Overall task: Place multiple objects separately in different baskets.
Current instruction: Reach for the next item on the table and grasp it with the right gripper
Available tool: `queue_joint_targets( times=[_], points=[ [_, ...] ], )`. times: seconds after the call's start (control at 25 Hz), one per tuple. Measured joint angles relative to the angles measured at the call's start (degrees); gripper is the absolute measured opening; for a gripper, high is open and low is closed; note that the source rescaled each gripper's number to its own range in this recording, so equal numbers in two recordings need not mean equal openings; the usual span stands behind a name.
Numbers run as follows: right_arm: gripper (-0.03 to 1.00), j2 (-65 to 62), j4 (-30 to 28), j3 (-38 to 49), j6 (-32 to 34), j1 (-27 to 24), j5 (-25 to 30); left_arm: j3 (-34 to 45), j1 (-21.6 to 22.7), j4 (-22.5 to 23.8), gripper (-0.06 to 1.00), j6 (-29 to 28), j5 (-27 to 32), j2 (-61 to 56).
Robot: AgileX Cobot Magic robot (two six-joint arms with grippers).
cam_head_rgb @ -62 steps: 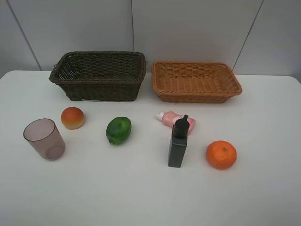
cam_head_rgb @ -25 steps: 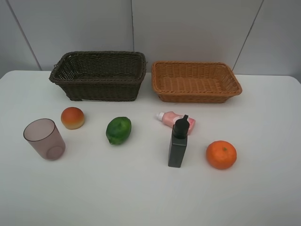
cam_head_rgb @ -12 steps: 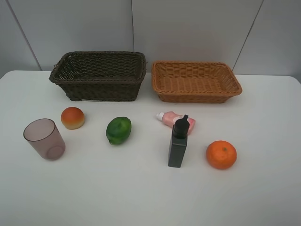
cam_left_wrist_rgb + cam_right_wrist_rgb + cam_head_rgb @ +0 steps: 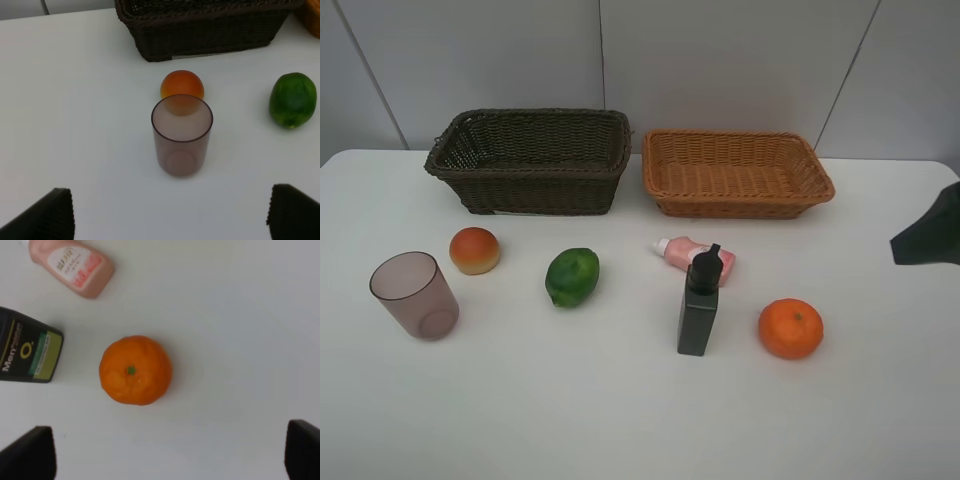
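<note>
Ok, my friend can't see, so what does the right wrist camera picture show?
An orange sits on a white table, just beyond the open right tool, which holds nothing. Near it are a black bottle and a pink bottle lying on its side.

Overhead, a dark wedge of the right arm (image 4: pixel 930 238) enters at the right edge, mid-height. The rest is cut off and its shape cannot be read. The black bottle (image 4: pixel 698 312) hides part of the pink bottle (image 4: pixel 680 249) behind it.

In the left wrist view the dark basket (image 4: pixel 200 30) is cropped to one wall and the tan basket (image 4: pixel 314 17) to a sliver. The cup (image 4: pixel 181 147) veils part of the round fruit (image 4: pixel 182 82), and the left gripper (image 4: pixel 170 217) shows only fingertips (image 4: pixel 47 217).

In the right wrist view both bottles run off the edge, the small label print is unreadable, and the right gripper (image 4: pixel 170 455) shows only fingertips.
</note>
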Motion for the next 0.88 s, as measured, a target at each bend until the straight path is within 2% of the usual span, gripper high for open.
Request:
queue_joint_targets(
  times=[0.28, 0.52, 0.76, 0.88],
  points=[
    [0.98, 17.92, -0.05, -2.91, 6.72, 8.43, -3.56, 0.0, 0.0, 0.0, 1.0, 0.0, 0.0, 0.0],
    [0.98, 28.6, -1.27, -3.09, 16.97, 14.29, -9.21, 0.0, 0.0, 0.0, 1.0, 0.0, 0.0, 0.0],
    [0.98, 35.08, -3.74, -3.09, 23.38, 17.67, -13.94, 0.0, 0.0, 0.0, 1.0, 0.0, 0.0, 0.0],
    [0.98, 37.03, -8.48, -3.09, 27.91, 17.67, -14.63, 0.0, 0.0, 0.0, 1.0, 0.0, 0.0, 0.0]
  ],
)
